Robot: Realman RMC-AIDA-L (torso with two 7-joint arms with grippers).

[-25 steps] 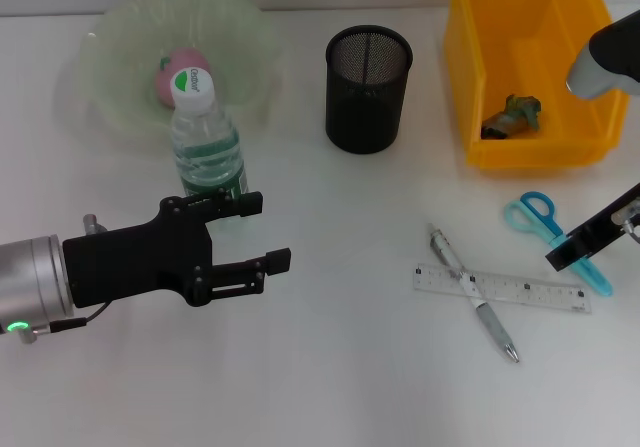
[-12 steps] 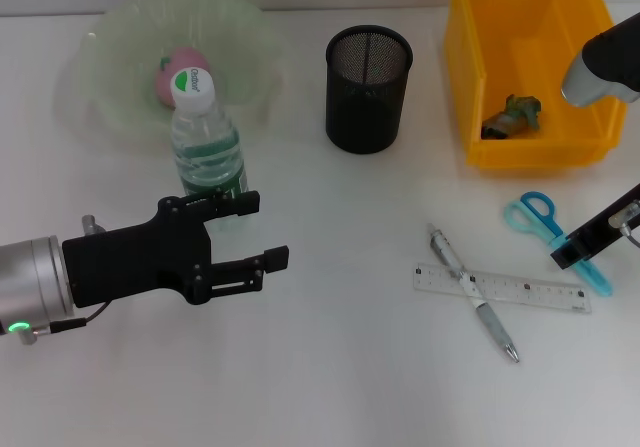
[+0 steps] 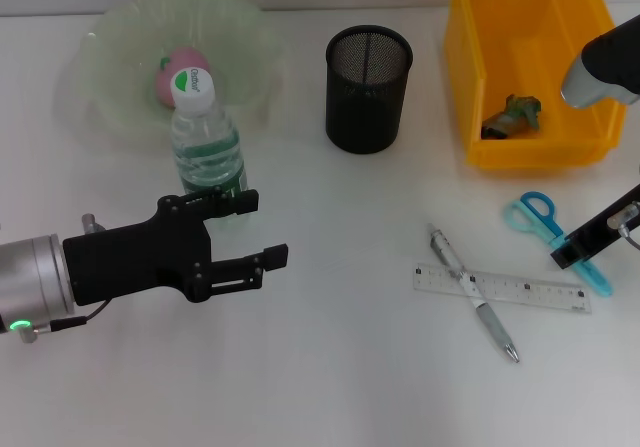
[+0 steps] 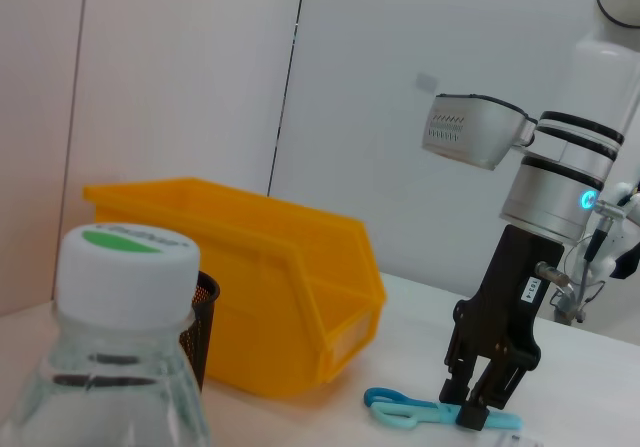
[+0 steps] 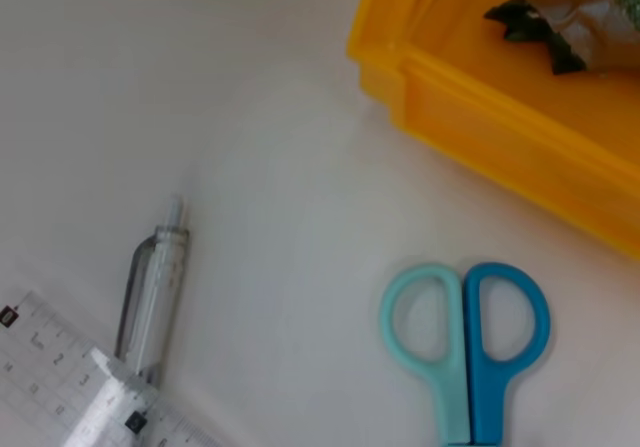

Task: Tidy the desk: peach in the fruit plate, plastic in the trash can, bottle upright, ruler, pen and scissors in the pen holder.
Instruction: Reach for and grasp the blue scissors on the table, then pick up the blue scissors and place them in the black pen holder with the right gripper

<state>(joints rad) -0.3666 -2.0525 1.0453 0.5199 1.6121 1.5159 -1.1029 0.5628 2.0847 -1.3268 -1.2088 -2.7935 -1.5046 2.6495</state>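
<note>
On the desk (image 3: 330, 367), near the right edge: scissors (image 3: 556, 235), flat, blades shut, one handle ring light teal and one blue. Not in the holder (image 3: 368, 88) yet. Right gripper (image 4: 484, 395) low over the blade end, fingers close together, tips at the blades. Cannot tell if pinching them or just touching.

Just beside, toward the middle: pen (image 3: 473, 292), see-through and grey, lying flat. Ruler (image 3: 502, 287), clear with black marks, lying across the pen, the two touching like an X. Both waiting to go in the holder too.

Farther back: holder, black mesh, standing up, looks to have nothing in it. Yellow bin (image 3: 530, 62) to its right, with a crumpled dark bit of plastic (image 3: 512, 115) inside. Looks done.

Over on the left: bottle (image 3: 206, 147), clear with a white and green cap, standing up. Looks done. Peach (image 3: 176, 72), pink, sitting in the pale green plate (image 3: 120, 97) behind the bottle. Looks done.

Left gripper (image 3: 255, 231) just in front of the bottle, fingers spread wide, holding nothing.

So three jobs finished, three left, by the look of it.
</note>
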